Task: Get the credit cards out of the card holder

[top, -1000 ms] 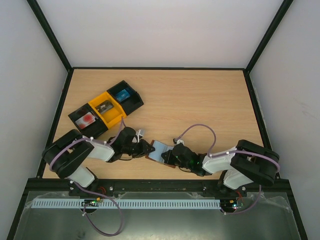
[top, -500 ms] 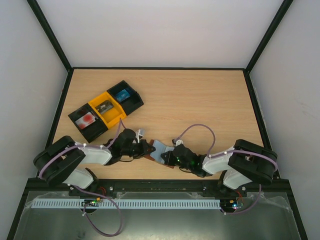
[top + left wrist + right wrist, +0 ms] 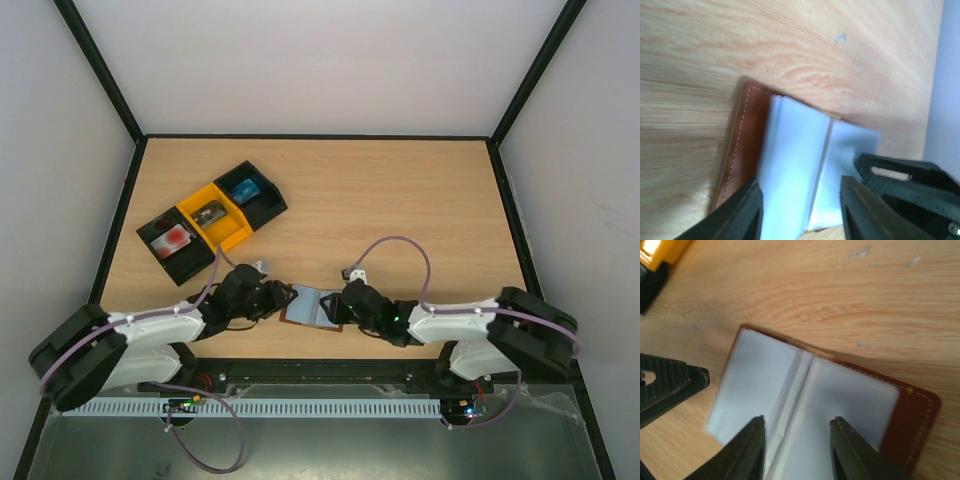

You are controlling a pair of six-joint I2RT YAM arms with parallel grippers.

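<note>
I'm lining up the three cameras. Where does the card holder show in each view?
Top external: card holder, low centre of the picture.
Left wrist: centre down to the bottom edge.
Right wrist: centre down to the bottom edge.
Shared landmark: its brown border.

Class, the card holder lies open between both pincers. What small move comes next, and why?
Probably back the open left pincer and right pincer off: the card holder shows only pale pockets, no card visible, and three cards sit in the trays.
</note>
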